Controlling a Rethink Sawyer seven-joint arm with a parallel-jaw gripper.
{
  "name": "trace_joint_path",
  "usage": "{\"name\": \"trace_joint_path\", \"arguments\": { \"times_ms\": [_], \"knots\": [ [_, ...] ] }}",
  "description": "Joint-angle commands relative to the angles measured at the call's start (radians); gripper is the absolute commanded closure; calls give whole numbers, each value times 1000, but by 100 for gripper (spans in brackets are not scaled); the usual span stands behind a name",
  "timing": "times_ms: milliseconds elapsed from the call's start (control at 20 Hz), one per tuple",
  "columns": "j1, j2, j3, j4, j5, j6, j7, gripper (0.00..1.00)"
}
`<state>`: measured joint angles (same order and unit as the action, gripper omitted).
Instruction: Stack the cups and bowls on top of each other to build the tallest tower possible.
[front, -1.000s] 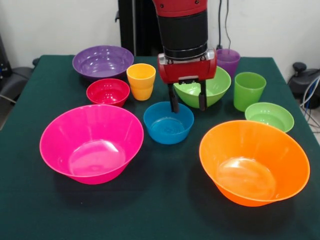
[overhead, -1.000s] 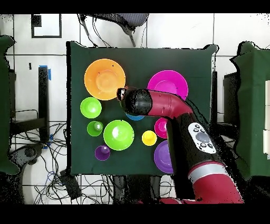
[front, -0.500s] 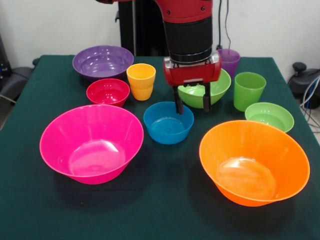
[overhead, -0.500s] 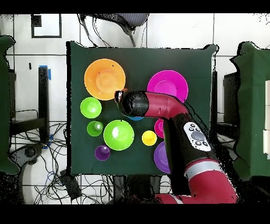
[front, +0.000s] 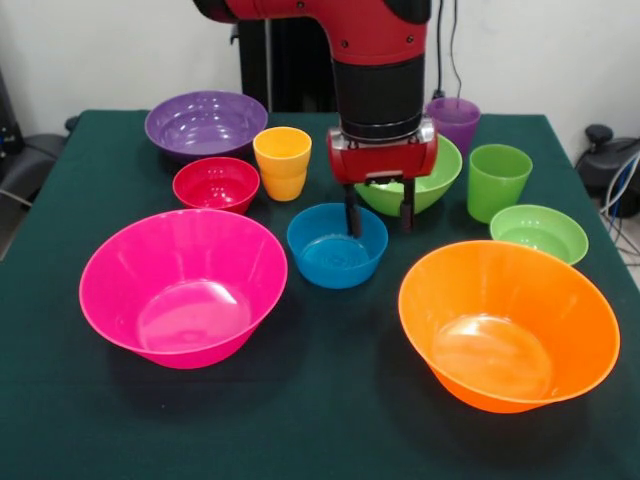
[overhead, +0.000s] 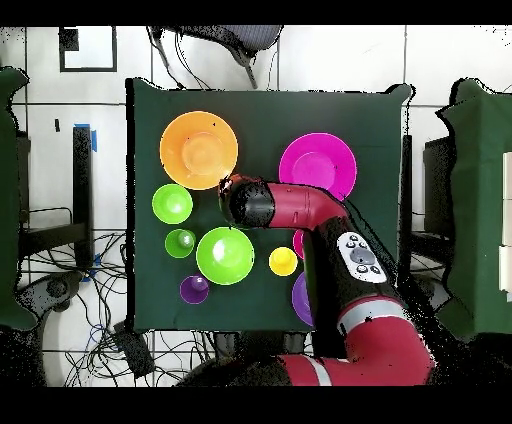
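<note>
A red and black robot arm hangs over a green-topped table (front: 330, 420) where nothing has yet been stacked: every cup and bowl sits on its own. The gripper (front: 379, 215) hovers with its 2 dark fingers (front: 351, 214) spread apart and empty, the left-hand one in the front view dipping at the far rim of the small blue bowl (front: 337, 247), the other between that bowl and the medium green bowl (front: 420, 177) just behind it. That green bowl holds nothing.

Around them stand the large pink bowl (front: 182, 286), the large orange bowl (front: 508, 323), the purple bowl (front: 205, 124), the small red bowl (front: 215, 184) and the light green bowl (front: 539, 233). The 3 cups, yellow-orange (front: 282, 162), green (front: 497, 181) and purple (front: 456, 122), stand upright and apart along the far half of the table.

By all appearances the tower is at its very start, with all 10 pieces left to place. The gripper's position suggests the blue bowl may be the first piece picked.
</note>
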<state>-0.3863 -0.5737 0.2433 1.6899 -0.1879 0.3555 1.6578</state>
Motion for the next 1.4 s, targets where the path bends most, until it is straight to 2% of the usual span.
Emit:
{"name": "trace_joint_path", "arguments": {
  "times_ms": [50, 650, 1100, 1400],
  "knots": [
    [58, 76, -62, 1, -88, -89, 106, 0],
    [43, 104, -55, 29, -78, -132, 84, 0],
    [57, 137, -69, 33, -68, -145, 100, 0],
    [67, 163, -80, 35, -70, -187, 113, 0]
  ]
}}
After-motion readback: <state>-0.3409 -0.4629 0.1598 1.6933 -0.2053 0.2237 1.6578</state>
